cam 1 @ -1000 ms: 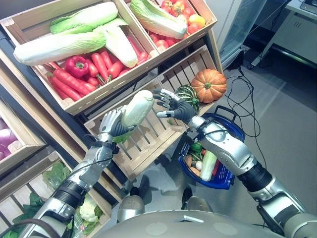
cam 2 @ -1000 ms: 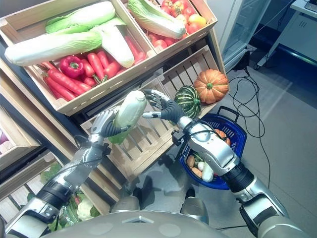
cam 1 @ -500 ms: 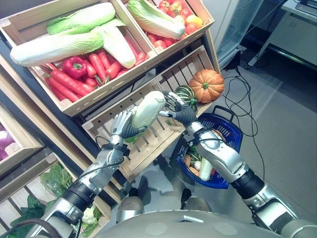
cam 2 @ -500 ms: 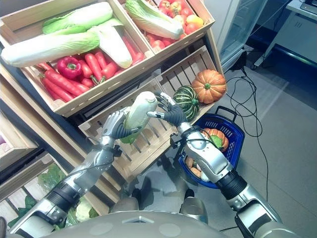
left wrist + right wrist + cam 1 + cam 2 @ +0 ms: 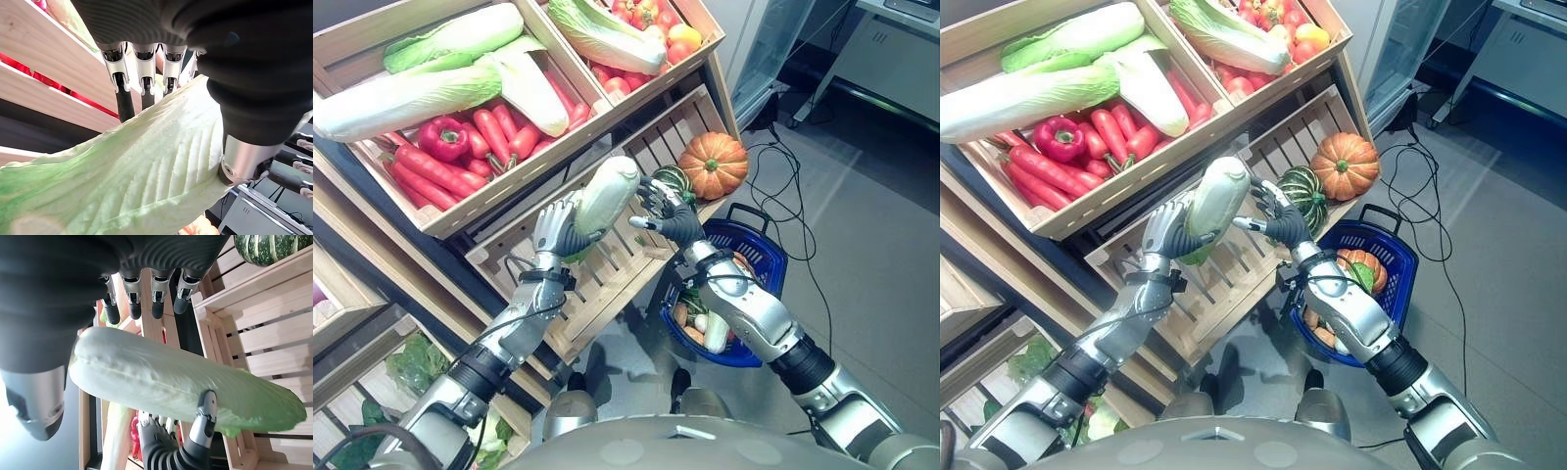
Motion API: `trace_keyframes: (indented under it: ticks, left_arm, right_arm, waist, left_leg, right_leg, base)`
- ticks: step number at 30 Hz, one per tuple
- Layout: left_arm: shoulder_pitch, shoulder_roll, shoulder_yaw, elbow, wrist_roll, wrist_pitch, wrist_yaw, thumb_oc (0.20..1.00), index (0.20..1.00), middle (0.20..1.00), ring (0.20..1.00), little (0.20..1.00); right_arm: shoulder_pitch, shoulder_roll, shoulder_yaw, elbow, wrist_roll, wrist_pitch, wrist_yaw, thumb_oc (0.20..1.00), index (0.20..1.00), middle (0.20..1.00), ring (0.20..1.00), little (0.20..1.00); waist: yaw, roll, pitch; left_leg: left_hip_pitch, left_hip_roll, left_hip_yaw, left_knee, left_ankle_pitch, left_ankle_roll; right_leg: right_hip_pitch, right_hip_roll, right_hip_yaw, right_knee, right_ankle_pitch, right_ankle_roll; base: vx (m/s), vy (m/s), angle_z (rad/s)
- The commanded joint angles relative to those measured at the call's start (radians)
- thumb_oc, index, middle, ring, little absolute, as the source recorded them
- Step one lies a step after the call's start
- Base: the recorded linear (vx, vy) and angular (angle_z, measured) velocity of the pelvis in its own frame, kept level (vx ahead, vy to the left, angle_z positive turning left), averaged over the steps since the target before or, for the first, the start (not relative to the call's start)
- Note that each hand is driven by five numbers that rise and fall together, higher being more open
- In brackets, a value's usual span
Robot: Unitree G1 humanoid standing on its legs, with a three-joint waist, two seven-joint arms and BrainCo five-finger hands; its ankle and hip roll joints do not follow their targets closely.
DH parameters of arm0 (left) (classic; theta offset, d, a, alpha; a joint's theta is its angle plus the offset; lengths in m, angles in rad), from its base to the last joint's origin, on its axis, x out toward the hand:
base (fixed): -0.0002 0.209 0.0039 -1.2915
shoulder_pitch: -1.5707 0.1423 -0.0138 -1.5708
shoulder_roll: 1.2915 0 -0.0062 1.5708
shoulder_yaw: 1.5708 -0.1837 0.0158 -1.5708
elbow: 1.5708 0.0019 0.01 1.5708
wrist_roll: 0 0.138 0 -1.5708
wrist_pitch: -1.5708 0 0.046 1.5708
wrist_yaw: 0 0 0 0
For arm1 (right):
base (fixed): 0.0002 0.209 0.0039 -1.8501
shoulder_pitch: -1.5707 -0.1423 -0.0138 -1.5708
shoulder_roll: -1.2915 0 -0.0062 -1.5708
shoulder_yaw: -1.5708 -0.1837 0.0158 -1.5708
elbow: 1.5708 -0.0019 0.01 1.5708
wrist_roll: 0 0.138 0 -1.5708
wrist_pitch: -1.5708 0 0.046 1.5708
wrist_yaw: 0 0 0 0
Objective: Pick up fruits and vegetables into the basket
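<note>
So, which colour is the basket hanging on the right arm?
The basket is blue with a black handle, best seen in the right eye view.

Just beyond right hand (image 5: 1280,217): striped squash (image 5: 1304,194), orange pumpkin (image 5: 1345,164); open floor right, basket (image 5: 1393,294) below.

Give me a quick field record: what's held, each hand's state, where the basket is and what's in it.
held: cabbage, upright, white end up
left hand: curled round the cabbage's lower part
right hand: open, fingers spread beside the cabbage's top
basket: blue, on the floor under the right arm
basket contents: mixed vegetables, another pale cabbage among them
behind: green squash and orange pumpkin in a wooden crate
</note>
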Motion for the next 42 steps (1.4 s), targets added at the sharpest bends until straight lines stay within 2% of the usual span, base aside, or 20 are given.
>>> trace_keyframes:
  ticks: [1, 17, 26, 27, 32, 38, 39, 40, 42]
  left_arm:
    - [-0.13, 0.028, -0.05, -0.108, 0.051, -0.015, 0.061, 0.2, 0.2, 0.2, 0.2, 0.2]
    - [-0.174, 0.023, -0.142, -0.105, 0.192, -0.038, 0.08, 0.2, 0.2, 0.2, 0.2, 0.2]
    - [-0.204, 0.018, -0.192, -0.105, 0.221, -0.048, 0.034, 0.2, 0.2, 0.2, 0.2, 0.2]
    - [-0.217, 0.017, -0.221, -0.098, 0.238, -0.055, 0.014, 0.2, 0.2, 0.2, 0.2, 0.2]
    - [-0.227, 0.017, -0.254, -0.093, 0.268, -0.063, -0.007, 0.2, 0.2, 0.2, 0.2, 0.2]
    - [-0.229, 0.016, -0.297, -0.087, 0.32, -0.072, -0.038, 0.2, 0.2, 0.2, 0.2, 0.2]
    - [-0.229, 0.015, -0.299, -0.087, 0.333, -0.075, -0.044, 0.2, 0.2, 0.2, 0.2, 0.2]
    - [-0.23, 0.016, -0.301, -0.087, 0.338, -0.074, -0.048, 0.2, 0.2, 0.2, 0.2, 0.2]
    - [-0.236, 0.018, -0.316, -0.091, 0.352, -0.067, -0.063, 0.2, 0.2, 0.2, 0.2, 0.2]
  right_arm:
    - [-0.047, 0.019, 0.047, -0.078, 0.056, -0.031, 0.003, 1.0, 1.0, 1.0, 1.0, 1.0]
    - [-0.066, 0.074, 0.093, 0.021, 0.173, -0.074, -0.047, 1.0, 1.0, 1.0, 1.0, 1.0]
    - [-0.09, 0.1, 0.124, 0.045, 0.23, -0.07, 0.03, 1.0, 1.0, 1.0, 1.0, 1.0]
    - [-0.107, 0.108, 0.146, 0.033, 0.239, -0.053, 0.034, 1.0, 1.0, 1.0, 1.0, 1.0]
    - [-0.124, 0.114, 0.162, 0.031, 0.246, -0.044, -0.005, 1.0, 1.0, 1.0, 1.0, 1.0]
    - [-0.141, 0.125, 0.164, 0.053, 0.235, -0.073, -0.02, 1.0, 1.0, 1.0, 1.0, 1.0]
    - [-0.141, 0.124, 0.163, 0.048, 0.232, -0.079, -0.015, 0.514, 0.514, 0.514, 0.514, 0.514]
    - [-0.141, 0.122, 0.162, 0.043, 0.233, -0.082, -0.011, 0.2, 0.2, 0.2, 0.2, 0.2]
    - [-0.15, 0.121, 0.162, 0.034, 0.232, -0.101, 0.0, 0.2, 0.2, 0.2, 0.2, 0.2]
  waist:
    - [-0.001, -0.029, 0.014]
    - [0.004, -0.034, 0.013]
    - [0.008, -0.035, 0.009]
    - [0.01, -0.036, 0.008]
    - [0.011, -0.037, 0.007]
    - [0.011, -0.035, 0.011]
    - [0.011, -0.035, 0.012]
    - [0.01, -0.035, 0.012]
    - [0.008, -0.032, 0.012]
  left_leg:
    - [-0.015, 0.018, 0.014, 0.073, -0.135, 0.029]
    - [-0.015, 0.018, 0.015, 0.066, -0.125, 0.03]
    - [-0.012, 0.018, 0.014, 0.06, -0.123, 0.029]
    - [-0.012, 0.018, 0.011, 0.059, -0.122, 0.029]
    - [-0.012, 0.017, 0.01, 0.055, -0.121, 0.029]
    - [-0.012, 0.018, 0.011, 0.051, -0.118, 0.029]
    - [-0.013, 0.018, 0.011, 0.051, -0.118, 0.029]
    - [-0.013, 0.017, 0.011, 0.05, -0.118, 0.029]
    - [-0.012, 0.017, 0.01, 0.048, -0.118, 0.03]
  right_leg:
    - [0.052, -0.08, -0.001, 0.052, -0.098, 0.086]
    - [0.054, -0.084, -0.01, 0.044, -0.086, 0.088]
    - [0.059, -0.086, -0.015, 0.038, -0.085, 0.09]
    - [0.058, -0.087, -0.015, 0.039, -0.085, 0.091]
    - [0.058, -0.086, -0.015, 0.036, -0.084, 0.092]
    - [0.058, -0.087, -0.018, 0.034, -0.083, 0.093]
    - [0.057, -0.088, -0.018, 0.035, -0.083, 0.093]
    - [0.057, -0.088, -0.019, 0.035, -0.083, 0.094]
    - [0.055, -0.088, -0.017, 0.035, -0.082, 0.095]
  base:
    - [0.0, 0.0, 0.0]
    - [0.0, 0.0, 0.0]
    - [0.01, 0.001, 0.0]
    - [0.0, 0.0, 0.0]
    - [0.0, 0.0, -0.01]
    - [0.0, 0.0, 0.0]
    - [0.0, 0.0, 0.0]
    - [0.0, 0.0, 0.0]
    - [0.0, 0.0, 0.0]
